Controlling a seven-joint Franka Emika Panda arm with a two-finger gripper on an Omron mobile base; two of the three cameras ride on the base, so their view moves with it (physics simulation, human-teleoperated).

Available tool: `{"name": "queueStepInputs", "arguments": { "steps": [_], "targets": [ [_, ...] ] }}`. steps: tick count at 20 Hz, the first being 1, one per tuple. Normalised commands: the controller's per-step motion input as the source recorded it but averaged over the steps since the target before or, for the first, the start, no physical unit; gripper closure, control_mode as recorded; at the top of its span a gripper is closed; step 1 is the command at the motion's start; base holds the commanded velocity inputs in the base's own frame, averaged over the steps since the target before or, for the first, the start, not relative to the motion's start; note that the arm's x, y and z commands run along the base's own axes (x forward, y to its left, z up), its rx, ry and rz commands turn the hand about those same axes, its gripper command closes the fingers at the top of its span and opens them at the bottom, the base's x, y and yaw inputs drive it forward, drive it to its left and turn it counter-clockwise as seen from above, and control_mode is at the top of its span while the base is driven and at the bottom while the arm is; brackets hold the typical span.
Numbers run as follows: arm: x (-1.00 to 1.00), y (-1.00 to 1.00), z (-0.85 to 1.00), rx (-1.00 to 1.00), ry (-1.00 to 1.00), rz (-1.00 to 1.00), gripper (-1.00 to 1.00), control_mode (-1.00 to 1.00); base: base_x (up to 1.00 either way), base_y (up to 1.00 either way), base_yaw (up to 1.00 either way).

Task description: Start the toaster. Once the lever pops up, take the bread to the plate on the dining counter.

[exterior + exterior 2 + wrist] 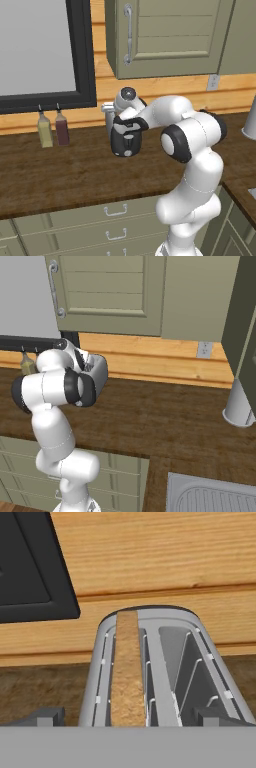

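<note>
So the arm is parked right over the toaster, which sits on the wood counter near the back wall, a bit right of two bottles. In the hand view you look straight down the slots: the bread stands on edge in the left one, top edge well above the rim, and the right slot is empty. The fingers are spread wide, the left tip beside the toaster body, the right one over the right slot, holding nothing.

My read is that we're still on step one, getting the toaster started. I can't make out the lever from here. The next move probably means dropping toward the black end panel and pressing the lever down, then waiting.
</note>
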Motion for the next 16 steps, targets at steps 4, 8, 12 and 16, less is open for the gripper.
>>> {"name": "queueStepInputs", "arguments": {
  "steps": [4, 8, 12, 16],
  "targets": [
    [0.02, 0.00, -0.01, 0.00, 0.00, 0.00, -1.00, -1.00, 0.00, 0.00, 0.00],
    [0.00, 0.00, 0.00, 0.00, 0.00, 0.00, -1.00, -1.00, 0.00, 0.00, 0.00],
    [0.00, 0.00, 0.00, 0.00, 0.00, 0.00, -1.00, -1.00, 0.00, 0.00, 0.00],
    [0.00, 0.00, 0.00, 0.00, 0.00, 0.00, -1.00, -1.00, 0.00, 0.00, 0.00]
  ]
}}
